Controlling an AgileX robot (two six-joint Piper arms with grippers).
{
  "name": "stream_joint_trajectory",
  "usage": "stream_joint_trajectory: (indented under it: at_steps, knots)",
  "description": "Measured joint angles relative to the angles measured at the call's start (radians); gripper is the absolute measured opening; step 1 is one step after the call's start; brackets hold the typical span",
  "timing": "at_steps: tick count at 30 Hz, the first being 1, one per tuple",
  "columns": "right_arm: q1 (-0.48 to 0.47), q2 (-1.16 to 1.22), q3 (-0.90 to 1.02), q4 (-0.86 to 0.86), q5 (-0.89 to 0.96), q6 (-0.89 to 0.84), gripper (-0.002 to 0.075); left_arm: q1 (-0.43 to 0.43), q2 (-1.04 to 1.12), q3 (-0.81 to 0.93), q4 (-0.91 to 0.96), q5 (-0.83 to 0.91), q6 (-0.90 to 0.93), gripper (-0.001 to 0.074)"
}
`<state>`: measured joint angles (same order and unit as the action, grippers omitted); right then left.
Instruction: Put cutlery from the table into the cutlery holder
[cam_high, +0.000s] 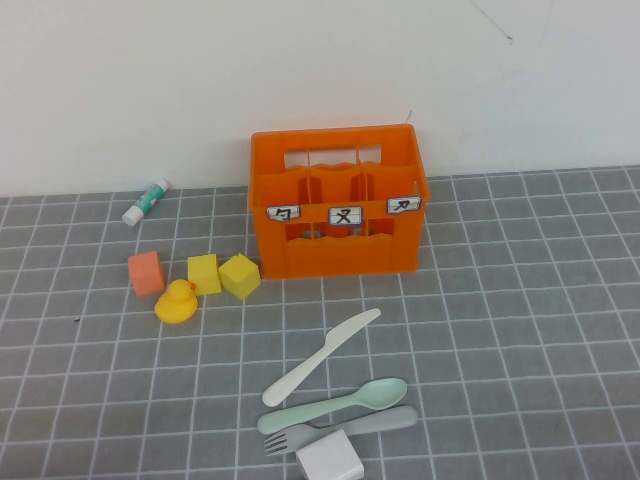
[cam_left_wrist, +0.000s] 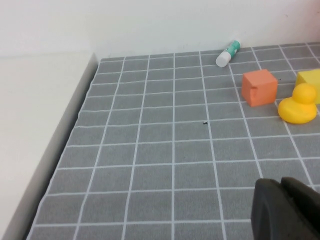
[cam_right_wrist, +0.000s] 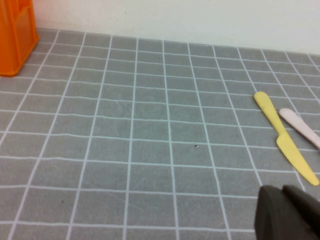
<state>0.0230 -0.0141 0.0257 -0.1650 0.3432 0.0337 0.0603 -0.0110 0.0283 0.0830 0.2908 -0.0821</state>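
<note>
Dark left gripper (cam_left_wrist: 287, 210) shut, empty, above bare table (cam_left_wrist: 150, 150), right gripper (cam_right_wrist: 287, 212) likewise shut, empty, cream knife (cam_high: 322, 356), mint spoon (cam_high: 335, 404), grey fork (cam_high: 340, 428) lying before orange cutlery holder (cam_high: 340, 200).

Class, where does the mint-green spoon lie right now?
In the high view, the spoon lies on the table in front of the orange crate, between knife and fork.

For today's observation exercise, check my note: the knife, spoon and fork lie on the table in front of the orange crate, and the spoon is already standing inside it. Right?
Not quite. In the high view the mint spoon lies on the table between the knife and fork, in front of the orange crate. Both grippers, left and right, are shut, holding nothing.
</note>
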Motion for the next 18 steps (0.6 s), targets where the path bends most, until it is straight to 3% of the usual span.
stream_joint_trajectory:
  at_steps: [5, 13, 18]
  knots:
    - [0.000, 0.000, 0.000, 0.000, 0.000, 0.000, -0.0003, 0.000, 0.000, 0.000, -0.065, -0.063, -0.026, -0.0001]
    - [0.000, 0.000, 0.000, 0.000, 0.000, 0.000, -0.0003, 0.000, 0.000, 0.000, -0.600, -0.380, -0.294, -0.0001]
    - [0.000, 0.000, 0.000, 0.000, 0.000, 0.000, -0.0003, 0.000, 0.000, 0.000, -0.688, -0.440, -0.313, -0.0001]
